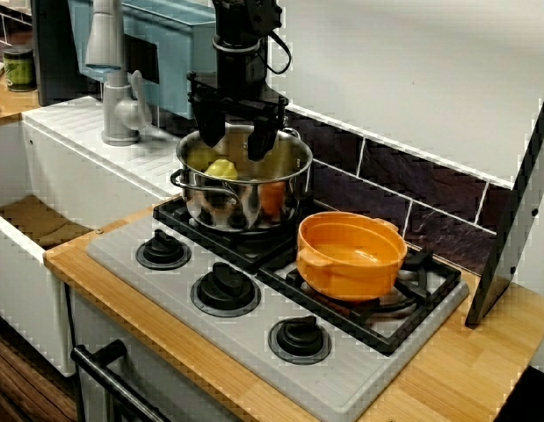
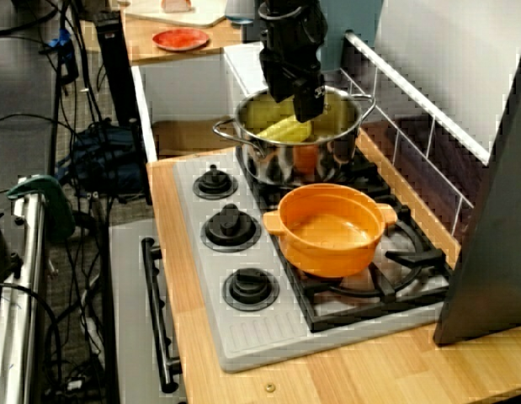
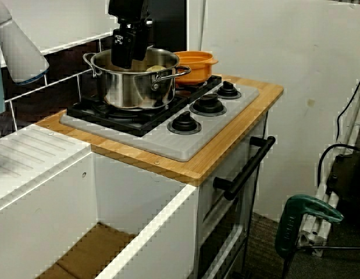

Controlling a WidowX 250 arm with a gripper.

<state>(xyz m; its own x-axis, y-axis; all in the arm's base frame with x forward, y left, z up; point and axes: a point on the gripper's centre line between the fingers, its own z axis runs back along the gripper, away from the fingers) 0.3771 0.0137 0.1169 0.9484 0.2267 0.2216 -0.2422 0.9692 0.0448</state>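
**A:** Entry one, the gripper?

**B:** Gripper (image 1: pixel 235 141); black, two fingers spread apart, nothing pinched; hangs upright over the steel pot (image 1: pixel 245 207), fingertips about level with its rim in the front view.

**A:** The pot's place and contents?

**B:** Steel pot; on the burner at the hob's (image 1: pixel 342 387) rear left corner; holds a yellow piece (image 1: pixel 221 167) lying below the gap between the fingers; whether a fingertip touches it, cannot tell.

**A:** Neighbouring items?

**B:** Orange pot (image 1: pixel 351 255); on the burner at the right, just beside the steel pot. Three black knobs (image 1: pixel 225 287); in a row along the hob's front edge. Grey faucet (image 1: pixel 113 79); past the hob's left edge, behind the sink (image 1: pixel 34 220).
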